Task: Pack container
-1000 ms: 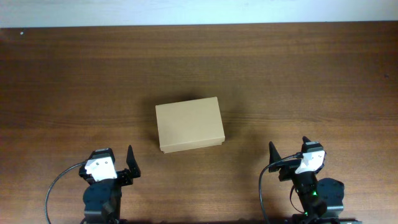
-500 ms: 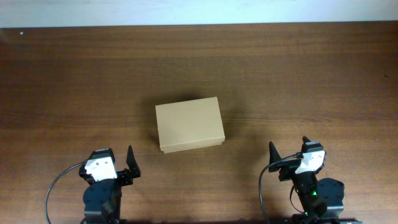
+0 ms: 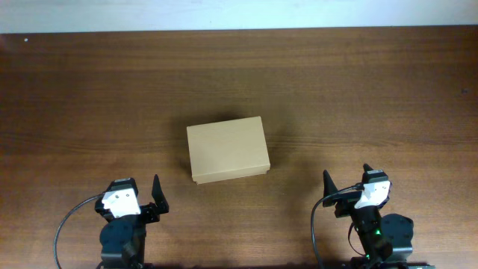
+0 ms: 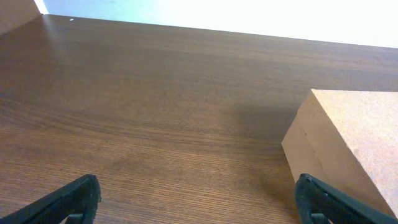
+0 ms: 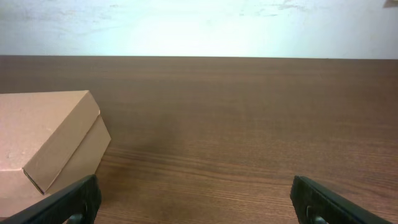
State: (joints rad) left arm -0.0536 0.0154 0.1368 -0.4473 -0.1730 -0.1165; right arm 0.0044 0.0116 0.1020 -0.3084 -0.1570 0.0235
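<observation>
At the near edge, the left arm [image 3: 123,220] and right arm [image 3: 376,217] sit low, each with its jaws spread wide and holding nothing. Farther out, between them and well apart from both, the box [image 3: 228,149] lies flat on the worktop [image 3: 336,82], lid closed.

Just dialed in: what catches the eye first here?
A closed tan cardboard box sits near the middle of the dark wooden table. The left gripper and the right gripper are at the near edge, jaws wide open and empty. The box lies between and beyond them.
</observation>
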